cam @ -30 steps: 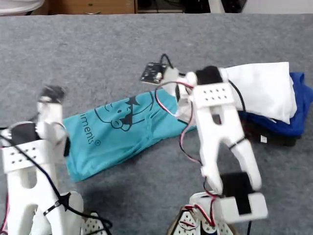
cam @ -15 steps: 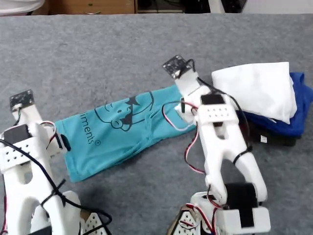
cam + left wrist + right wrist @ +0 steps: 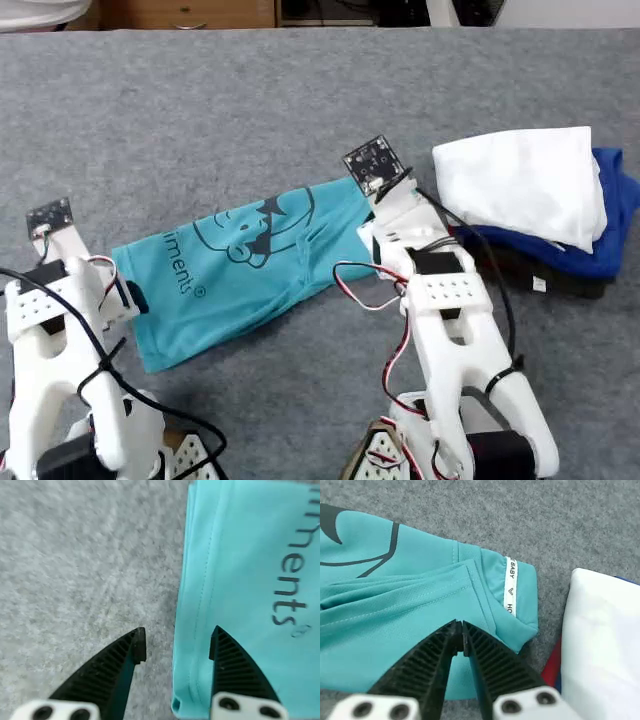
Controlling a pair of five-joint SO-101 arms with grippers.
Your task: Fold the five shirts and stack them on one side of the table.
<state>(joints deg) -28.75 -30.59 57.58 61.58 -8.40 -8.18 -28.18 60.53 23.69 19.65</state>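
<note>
The shirt [image 3: 245, 265] lay mid-table between the two arms, teal and folded into a long strip. Its hem end was toward the left arm and its collar end toward the right. It looked thin and limp, a light, rather slick knit. I judged it would sag and slide apart unless every layer was pinched together.

The best holds seemed to be the stitched hem corner and the collar end by the label [image 3: 510, 587], where the seams give some body.

The left gripper [image 3: 178, 640] stood moderately open astride the hem edge, one finger over the cloth and one over the table. The right gripper [image 3: 461, 627] had its fingers closed tip to tip above the folds near the collar, holding nothing that I could make out.

The table [image 3: 200, 120] was covered in grey felt, which probably drags a little on fabric. At its right side a white shirt [image 3: 525, 185] topped a pile with a blue one [image 3: 610, 220] beneath. Wooden furniture [image 3: 190, 12] stood behind the far edge.
</note>
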